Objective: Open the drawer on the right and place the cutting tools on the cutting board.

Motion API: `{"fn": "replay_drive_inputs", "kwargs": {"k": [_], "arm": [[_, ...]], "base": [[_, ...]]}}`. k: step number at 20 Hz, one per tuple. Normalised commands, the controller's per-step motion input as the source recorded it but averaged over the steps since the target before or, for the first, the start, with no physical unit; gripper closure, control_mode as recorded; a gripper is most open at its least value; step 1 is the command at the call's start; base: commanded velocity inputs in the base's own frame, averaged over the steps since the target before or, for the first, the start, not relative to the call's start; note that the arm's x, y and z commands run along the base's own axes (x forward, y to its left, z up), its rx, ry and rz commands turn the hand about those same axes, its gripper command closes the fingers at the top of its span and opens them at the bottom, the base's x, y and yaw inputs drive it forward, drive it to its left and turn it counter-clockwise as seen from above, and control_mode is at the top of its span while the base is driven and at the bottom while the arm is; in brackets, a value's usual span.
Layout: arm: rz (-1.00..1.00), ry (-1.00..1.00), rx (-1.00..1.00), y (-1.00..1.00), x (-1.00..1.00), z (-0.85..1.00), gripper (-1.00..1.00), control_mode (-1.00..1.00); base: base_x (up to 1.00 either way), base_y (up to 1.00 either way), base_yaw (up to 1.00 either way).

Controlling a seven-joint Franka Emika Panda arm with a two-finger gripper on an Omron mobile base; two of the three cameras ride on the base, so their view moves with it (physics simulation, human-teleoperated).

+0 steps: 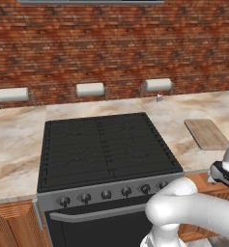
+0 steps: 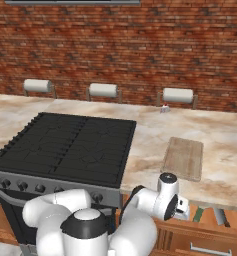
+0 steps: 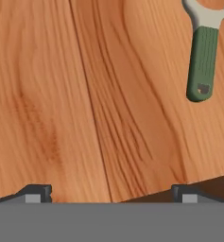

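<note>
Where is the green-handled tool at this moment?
The green-handled tool lies on the wooden drawer floor, at the hand view's upper right, beyond the open claw.

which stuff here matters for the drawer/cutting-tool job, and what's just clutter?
Job:
- open drawer, wood-grain floor
- green-handled tool lying in the drawer
- grey tool beside it
- cutting board on the counter, bare
- gripper, open, above the drawer floor

Lying about:
- stove
- three paper towel rolls at the wall
- small bottle

Glossy wood-grain drawer (image 3: 85, 94); ribbed matt green tool handle (image 3: 202, 61).
</note>
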Motion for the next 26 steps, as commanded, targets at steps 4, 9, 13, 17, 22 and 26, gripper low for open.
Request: {"fn": "replay_drive_inputs", "kwargs": {"k": [4,9,13,17,22,26], "arm": [[-0.03,0.0,0.0,0.0,0.01,-0.19,-1.0,-1.0],[-0.06,0.01,0.0,-0.04,-0.15,-0.03,-1.0,-1.0],[-0.08,0.05,0.0,-0.12,-0.41,0.0,-1.0,-1.0],[-0.07,0.09,0.0,-0.16,-0.47,0.0,-1.0,-1.0],[-0.05,0.05,0.0,-0.17,-0.64,0.0,-1.0,-1.0],[-0.04,0.02,0.0,-0.21,-0.89,0.0,-1.0,-1.0]], "base": [[0.0,0.0,0.0],[0.0,0.0,0.0],[0.0,0.0,0.0],[0.0,0.0,0.0],[0.0,0.0,0.0],[0.0,0.0,0.0]]}}
